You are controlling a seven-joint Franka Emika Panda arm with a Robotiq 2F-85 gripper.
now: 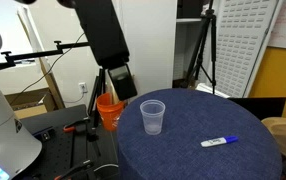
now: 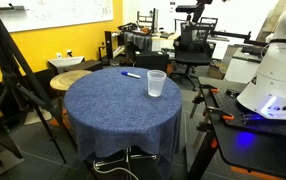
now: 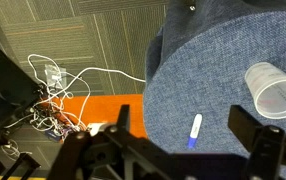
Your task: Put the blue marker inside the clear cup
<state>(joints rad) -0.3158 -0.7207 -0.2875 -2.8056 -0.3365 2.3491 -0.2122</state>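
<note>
The blue marker (image 1: 219, 142), white with a blue cap end, lies flat on the round blue-clothed table (image 1: 183, 155). It also shows in an exterior view (image 2: 131, 74) and in the wrist view (image 3: 195, 130). The clear cup (image 1: 153, 116) stands upright and empty on the table, apart from the marker, and shows in an exterior view (image 2: 156, 84) and the wrist view (image 3: 275, 88). My gripper (image 1: 120, 82) hangs high over the table's edge. In the wrist view its jaws (image 3: 181, 115) are wide open and empty, with the marker far below between them.
An orange bucket (image 1: 108, 110) stands on the floor beside the table. Loose cables (image 3: 53, 85) lie on the floor. A tripod (image 1: 205, 50) stands behind the table, another tripod (image 2: 13, 80) beside it. A round stool (image 2: 68, 80) stands near the table.
</note>
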